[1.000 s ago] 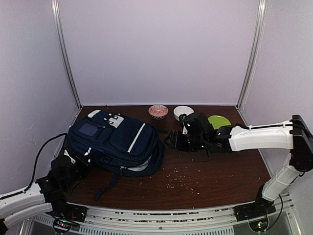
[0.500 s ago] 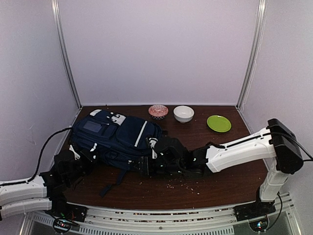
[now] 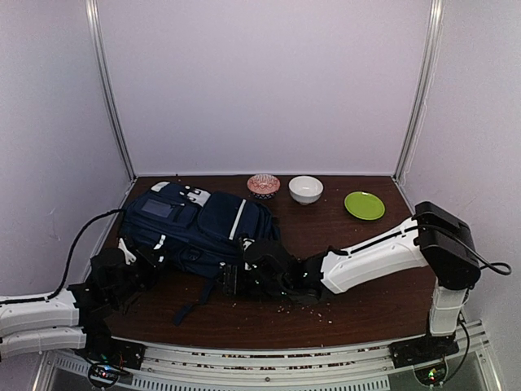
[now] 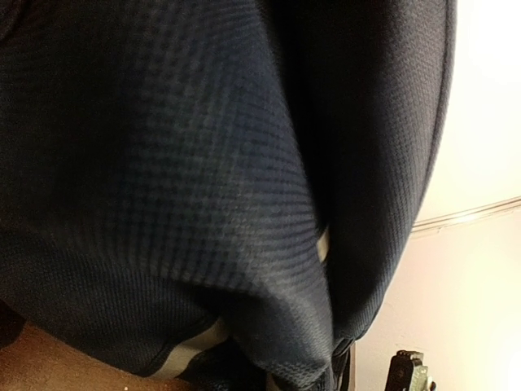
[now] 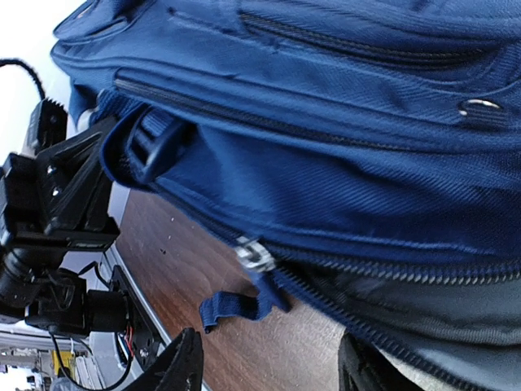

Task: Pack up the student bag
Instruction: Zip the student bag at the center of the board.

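The student bag (image 3: 199, 228), navy blue with a white stripe, lies at the left of the table. My left gripper (image 3: 140, 261) is at its near left edge, shut on a fold of its fabric. In the left wrist view the bag's cloth (image 4: 203, 204) fills the frame and hides the fingers. My right gripper (image 3: 236, 280) is at the bag's near edge, open. In the right wrist view the silver zipper slider (image 5: 254, 254) and its blue pull tab (image 5: 236, 308) lie just ahead of the open right gripper (image 5: 269, 362), untouched. Grey lining (image 5: 464, 326) shows in the part-open zipper.
A pink patterned bowl (image 3: 263, 185), a white bowl (image 3: 305, 189) and a green plate (image 3: 364, 204) stand along the back. Crumbs (image 3: 305, 308) are scattered on the brown table (image 3: 366, 277) near the front. The left arm (image 5: 49, 204) shows beyond the bag.
My right arm has swung from beside the bowls across to the bag's near edge. The bag has shifted a little toward the back, with my left gripper still on it.
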Controlling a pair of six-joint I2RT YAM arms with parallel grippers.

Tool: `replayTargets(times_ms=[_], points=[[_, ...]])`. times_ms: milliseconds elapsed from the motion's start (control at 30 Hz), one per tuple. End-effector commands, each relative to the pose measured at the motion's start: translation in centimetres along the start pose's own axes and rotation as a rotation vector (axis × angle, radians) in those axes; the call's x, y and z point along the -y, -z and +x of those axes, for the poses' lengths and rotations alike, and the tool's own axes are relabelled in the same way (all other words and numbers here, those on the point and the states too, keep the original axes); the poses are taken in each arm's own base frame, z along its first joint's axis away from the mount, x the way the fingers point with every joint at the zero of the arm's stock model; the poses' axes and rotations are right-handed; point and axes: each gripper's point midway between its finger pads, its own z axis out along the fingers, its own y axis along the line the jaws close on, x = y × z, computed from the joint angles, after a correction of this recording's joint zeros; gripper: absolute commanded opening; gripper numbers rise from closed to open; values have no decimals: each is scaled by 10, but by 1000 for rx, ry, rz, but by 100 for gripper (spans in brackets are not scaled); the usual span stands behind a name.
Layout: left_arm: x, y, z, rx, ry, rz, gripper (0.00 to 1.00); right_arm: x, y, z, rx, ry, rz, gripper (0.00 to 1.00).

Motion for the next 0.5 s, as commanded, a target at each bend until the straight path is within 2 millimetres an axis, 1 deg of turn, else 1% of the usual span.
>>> replayTargets(times_ms=[0, 133, 267, 467], points=[[58, 7, -16, 46, 38, 189, 0, -6, -6, -18, 53, -57, -33, 55], [58, 8, -17, 47, 34, 187, 0, -12, -9, -21, 53, -55, -50, 52], [56, 8, -15, 41, 34, 182, 0, -11, -14, -21, 49, -68, -52, 50], [56, 9, -14, 38, 34, 184, 0, -10, -21, -27, 52, -110, -75, 46]])
